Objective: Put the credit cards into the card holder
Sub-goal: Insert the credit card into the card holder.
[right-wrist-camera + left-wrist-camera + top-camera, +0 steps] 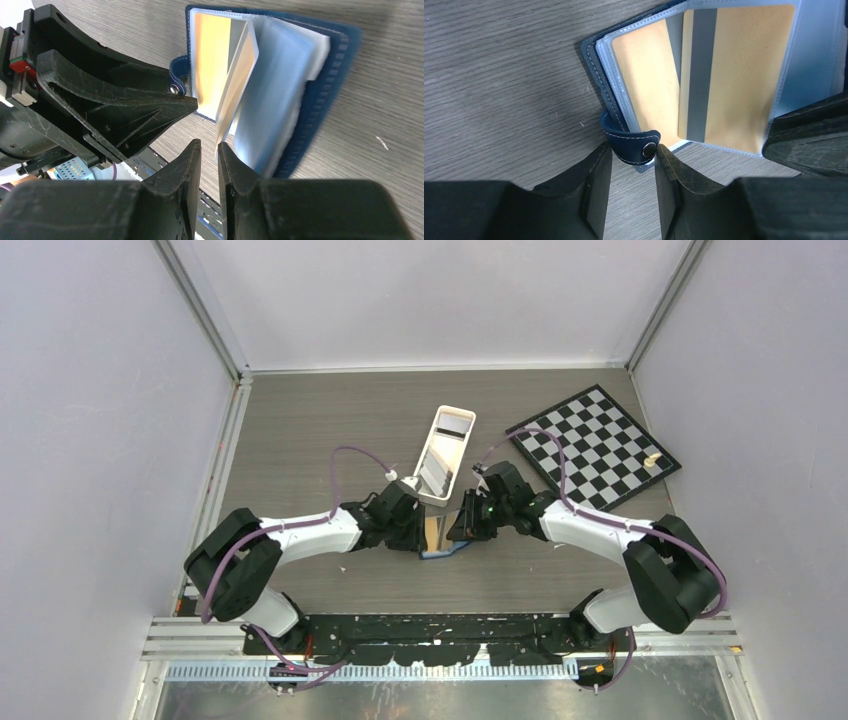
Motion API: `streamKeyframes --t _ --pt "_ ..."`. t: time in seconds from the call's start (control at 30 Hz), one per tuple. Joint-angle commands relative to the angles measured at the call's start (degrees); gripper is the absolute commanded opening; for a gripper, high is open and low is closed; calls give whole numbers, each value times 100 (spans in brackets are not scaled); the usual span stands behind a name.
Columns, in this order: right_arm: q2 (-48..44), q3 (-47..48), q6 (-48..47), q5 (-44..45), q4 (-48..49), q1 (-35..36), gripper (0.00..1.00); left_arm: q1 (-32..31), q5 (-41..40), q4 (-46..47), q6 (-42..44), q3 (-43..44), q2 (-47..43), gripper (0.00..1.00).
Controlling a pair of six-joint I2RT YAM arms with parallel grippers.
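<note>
L gripper point(632, 149) and R gripper point(209, 145) meet tip to tip mid-table, just past the arm bases point(440, 645). The card holder point(440, 537) lies open on the wood table point(300, 430) between them. L comes in from 9 o'clock, R from 3 o'clock.

L claw: jaws approx half apart. The holder's snap strap point(630, 140) curls across the fingertips and touches both. Can't tell if it's pinched or just pressed.

R claw: narrow slit, edge of a clear sleeve page reaches into it. Bottom corner of one clear sleeve page point(240, 85) touches one finger's tip, and the page stands up off the stack.

Credit cards point(744, 75): two gold ones already in sleeves, one w/ grey stripe showing, the other at its 9 o'clock. Navy cover flat on table, blue sleeves fanned.

Farther out, at 12 o'clock from the holder: long white tray point(433, 499) w/ more flat cards inside, colours hard to tell. At 2 o'clock: chessboard point(590, 440) set at an angle, small pale piece point(652, 458) near its 3 o'clock edge.
</note>
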Motion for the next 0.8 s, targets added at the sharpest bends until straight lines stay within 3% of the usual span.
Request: streamKeyframes --t 0.0,0.63,0.77 --pt "220 298 -71 161 254 137 25 0 80 140 -34 -115 -10 39" --pt "474 150 231 1196 465 206 30 59 103 290 -58 -314 -201 35" --pt "397 84 193 1506 356 200 36 76 79 314 -37 -332 -123 35"
